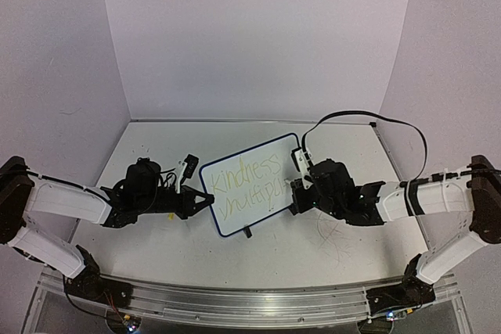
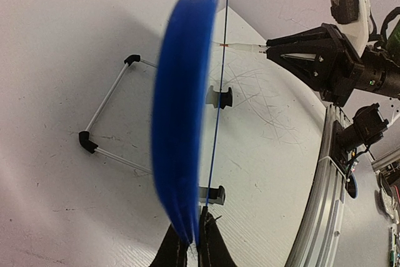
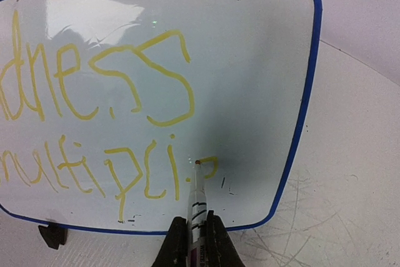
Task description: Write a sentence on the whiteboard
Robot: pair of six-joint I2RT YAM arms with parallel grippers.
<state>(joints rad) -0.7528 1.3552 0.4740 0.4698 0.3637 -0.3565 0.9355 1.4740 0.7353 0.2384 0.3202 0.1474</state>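
1. Top view: The small rectangular whiteboard point(image 1: 235, 223) with a thin dark-blue frame stands in the middle of the scuffed white worktop point(image 1: 156, 244), turned at an angle. The yellow-green handwritten sentence point(image 1: 249, 185) runs on it in two slanted lines. The left gripper point(image 1: 207, 197) is pressed onto the left edge of the board. The right gripper point(image 1: 294, 188) is at the right edge.
2. Left wrist view: The whiteboard point(image 2: 181, 123) is seen edge-on as a blurred blue band. The left gripper point(image 2: 197, 248) pinches its frame from below. The black-tipped wire stand point(image 2: 106, 123) lies on the worktop point(image 2: 56, 42) behind the board. The right gripper point(image 2: 275, 51) pinches a thin white marker point(image 2: 247, 47), and the tip touches the board.
3. Right wrist view: The right gripper point(image 3: 195, 245) is closed around the marker point(image 3: 196, 201). Its tip touches the whiteboard point(image 3: 250, 60) in the lower line of the sentence point(image 3: 112, 92), just after "multipli".
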